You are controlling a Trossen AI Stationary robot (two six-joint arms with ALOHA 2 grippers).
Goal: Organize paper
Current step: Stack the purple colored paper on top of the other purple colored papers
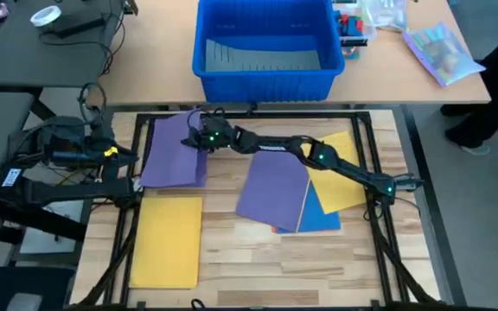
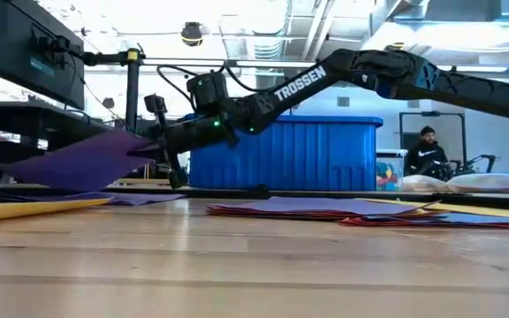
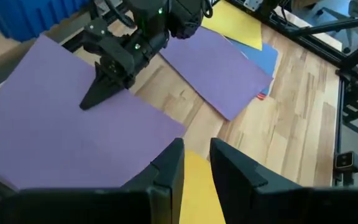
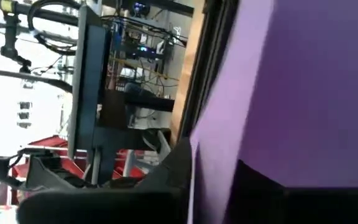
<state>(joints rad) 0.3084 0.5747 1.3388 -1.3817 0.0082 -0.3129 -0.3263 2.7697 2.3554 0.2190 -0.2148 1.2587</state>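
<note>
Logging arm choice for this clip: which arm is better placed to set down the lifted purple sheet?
Right. Its end effector is shut on the thin purple paper sheet, raised off the wooden table; the left end effector waits apart, open.

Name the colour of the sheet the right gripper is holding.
Purple: the sheet pinched by the right gripper, clearest in the left wrist view.

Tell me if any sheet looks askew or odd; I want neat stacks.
Yes. The right gripper is shut on a purple sheet at the table's far left, one edge lifted off the table. The centre pile is fanned: purple, blue, yellow and red sheets at different angles. The yellow sheet lies flat.
</note>
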